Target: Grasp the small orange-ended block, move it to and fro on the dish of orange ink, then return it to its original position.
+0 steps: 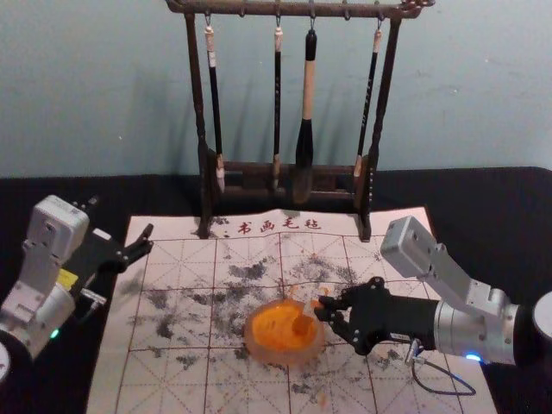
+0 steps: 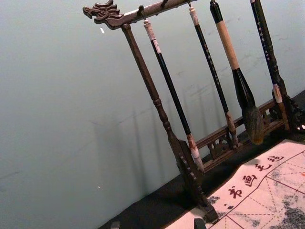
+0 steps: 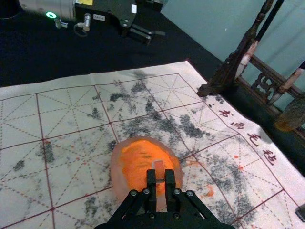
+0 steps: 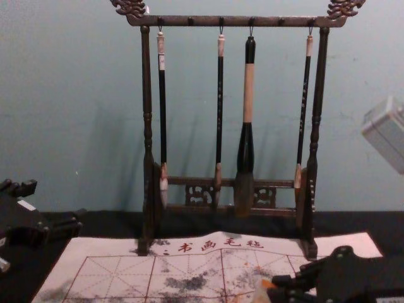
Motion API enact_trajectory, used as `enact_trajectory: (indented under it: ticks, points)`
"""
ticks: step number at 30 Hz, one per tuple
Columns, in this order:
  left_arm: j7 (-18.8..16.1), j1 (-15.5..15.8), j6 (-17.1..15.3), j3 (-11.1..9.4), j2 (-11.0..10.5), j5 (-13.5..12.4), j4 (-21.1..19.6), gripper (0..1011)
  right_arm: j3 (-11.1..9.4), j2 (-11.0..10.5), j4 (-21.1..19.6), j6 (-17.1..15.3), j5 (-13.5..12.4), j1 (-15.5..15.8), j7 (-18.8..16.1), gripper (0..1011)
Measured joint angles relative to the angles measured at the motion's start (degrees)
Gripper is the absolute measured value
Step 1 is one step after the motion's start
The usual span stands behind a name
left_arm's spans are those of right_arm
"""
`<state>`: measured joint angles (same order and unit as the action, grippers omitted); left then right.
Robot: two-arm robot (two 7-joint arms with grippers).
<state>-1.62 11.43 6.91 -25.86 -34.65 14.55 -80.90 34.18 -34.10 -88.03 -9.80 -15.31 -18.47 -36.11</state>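
My right gripper [image 1: 323,312] is shut on the small block [image 1: 310,308], holding it at the right part of the orange ink dish [image 1: 254,343]. In the right wrist view, the block [image 3: 159,166] juts out between the fingertips of the right gripper [image 3: 160,183], over the near part of the dish [image 3: 117,175]; whether it touches the ink cannot be told. In the chest view the block [image 4: 262,293] shows pale with orange by the fingers. At the left, off the mat, my left gripper [image 1: 126,233] is parked with its fingers apart; its fingertips edge into the left wrist view.
A dark wooden rack [image 1: 200,103] with several hanging brushes stands at the mat's back edge. The gridded mat [image 1: 164,384], marked with ink smudges, lies under the dish on the black-covered table [image 1: 517,207].
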Motion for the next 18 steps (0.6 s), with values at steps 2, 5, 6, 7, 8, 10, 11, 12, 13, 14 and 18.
enact_trajectory:
  ticks: [2,5,6,7,8,10,11,12,13,14,18]
  points:
    - [0.0,0.0,0.0,0.0,0.0,0.0,0.0,1001,-0.04,-0.35,-0.64,-0.17,0.01,0.43,0.04,80]
    - [0.0,0.0,0.0,0.0,0.0,0.0,0.0,1001,-0.17,-0.79,-1.4,-0.36,0.02,0.92,0.05,80]
    - [0.0,0.0,0.0,0.0,0.0,0.0,0.0,1001,-0.18,-0.88,-1.56,-0.4,0.02,1.02,0.04,80]
    - [0.0,0.0,0.0,0.0,0.0,0.0,0.0,1001,-0.18,-0.95,-1.73,-0.45,0.02,1.12,0.03,80]
    - [0.0,0.0,0.0,0.0,0.0,0.0,0.0,1001,-0.18,-1.11,-2.04,-0.53,0.02,1.32,-0.01,80]
    - [0.0,0.0,0.0,0.0,0.0,0.0,0.0,1001,-0.18,-1.26,-2.41,-0.61,0.02,1.55,-0.06,80]
    - [0.0,0.0,0.0,0.0,0.0,0.0,0.0,1001,-0.17,-1.29,-2.5,-0.63,0.02,1.6,-0.09,80]
    - [0.0,0.0,0.0,0.0,0.0,0.0,0.0,1001,-0.15,-1.31,-2.58,-0.65,0.02,1.63,-0.12,80]
    - [0.0,0.0,0.0,0.0,0.0,0.0,0.0,1001,-0.11,-1.32,-2.66,-0.66,0.02,1.66,-0.16,80]
    - [0.0,0.0,0.0,0.0,0.0,0.0,0.0,1001,0.02,-1.32,-2.75,-0.67,0.02,1.68,-0.26,80]
    - [0.0,0.0,0.0,0.0,0.0,0.0,0.0,1002,0.33,-1.15,-2.8,-0.67,0.12,1.57,-0.54,80]
